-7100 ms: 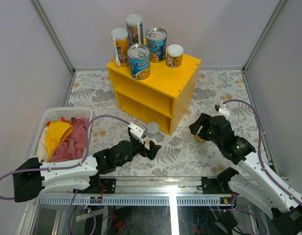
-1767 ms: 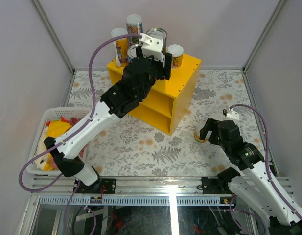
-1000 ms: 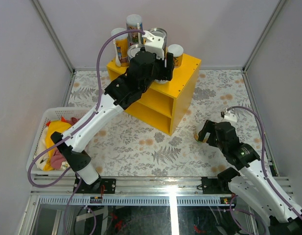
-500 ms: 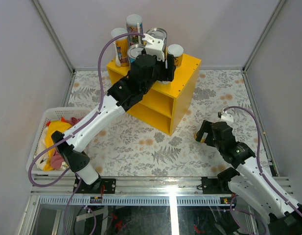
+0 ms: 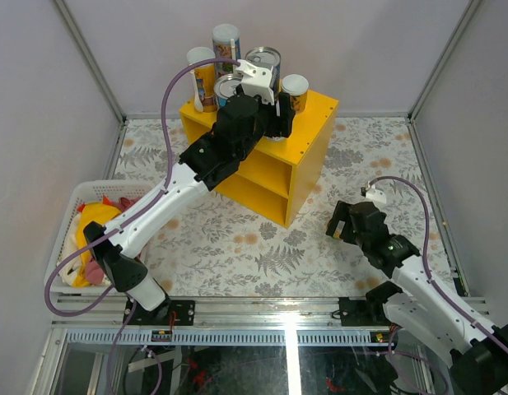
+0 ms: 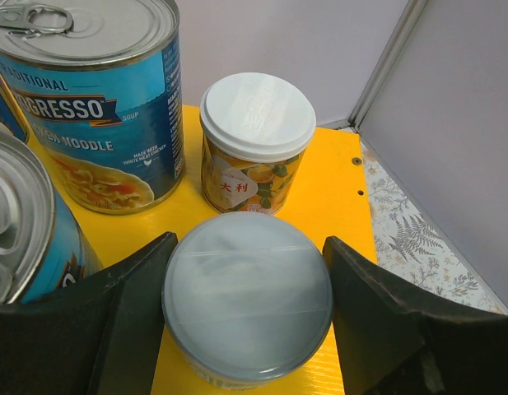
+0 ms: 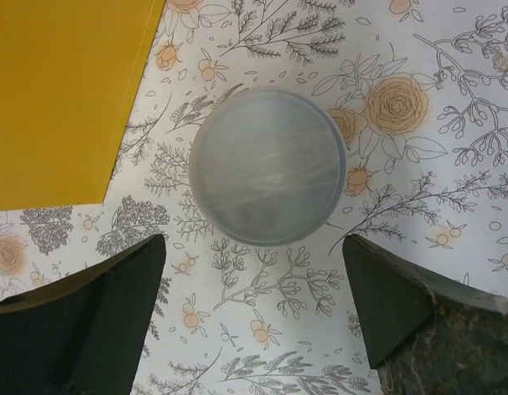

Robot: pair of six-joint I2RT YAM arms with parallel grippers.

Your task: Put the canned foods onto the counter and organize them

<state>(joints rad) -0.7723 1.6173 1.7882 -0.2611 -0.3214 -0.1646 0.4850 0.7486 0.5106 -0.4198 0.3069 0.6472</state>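
Note:
The yellow counter (image 5: 316, 112) holds two blue-labelled steel cans (image 6: 89, 99), two tall tubes (image 5: 226, 45) and a short white-lidded can (image 6: 258, 140). My left gripper (image 6: 249, 240) is over the counter top (image 6: 340, 193), shut on a short pale-lidded can (image 6: 247, 304) in front of the white-lidded one; both fingers touch its sides. Whether this can rests on the counter I cannot tell. My right gripper (image 7: 254, 247) hangs open over the floral table. Another pale-lidded can (image 7: 268, 164) stands just ahead of its fingertips, ungripped, close to the counter's corner (image 7: 64, 90).
A white laundry basket (image 5: 79, 194) with red and yellow cloth stands at the left. White walls enclose the table on three sides. The left arm (image 5: 179, 177) arches over the table's left half. The counter's two compartments (image 5: 237, 169) face the arms.
The right gripper has opened wider and shifted slightly right over its can. The left arm has risen and moved across, its gripper now closed on its can at the counter top.

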